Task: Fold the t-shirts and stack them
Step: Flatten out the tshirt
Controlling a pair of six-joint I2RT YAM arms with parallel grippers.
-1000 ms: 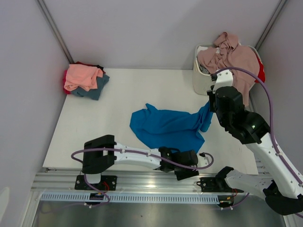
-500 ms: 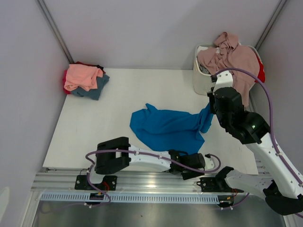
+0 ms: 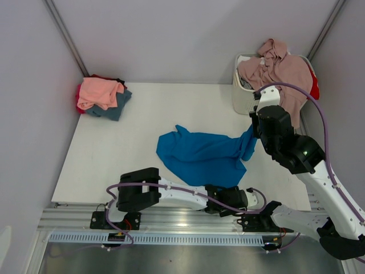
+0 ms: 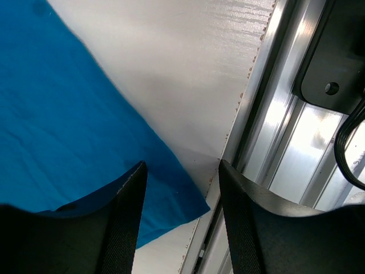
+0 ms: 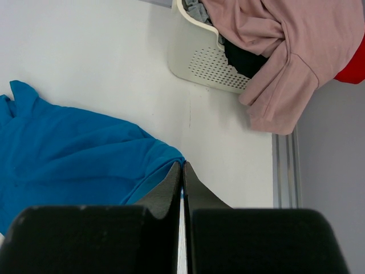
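From above, the blue t-shirt lies rumpled in the middle of the tabletop, limp and light by the look of it. My left wrist view shows my left tool about half open and empty over the shirt's near hem corner, where I judge a pinch holds best. My right wrist view shows my right tool closed tight on the shirt's right-hand edge.

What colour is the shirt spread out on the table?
The shirt is bright blue; the top view shows it best.

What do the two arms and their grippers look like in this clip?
The left arm and right arm have white links and bulky black joint housings; a mauve cable loops along each. The left gripper and right gripper have matte black, tapered fingers.
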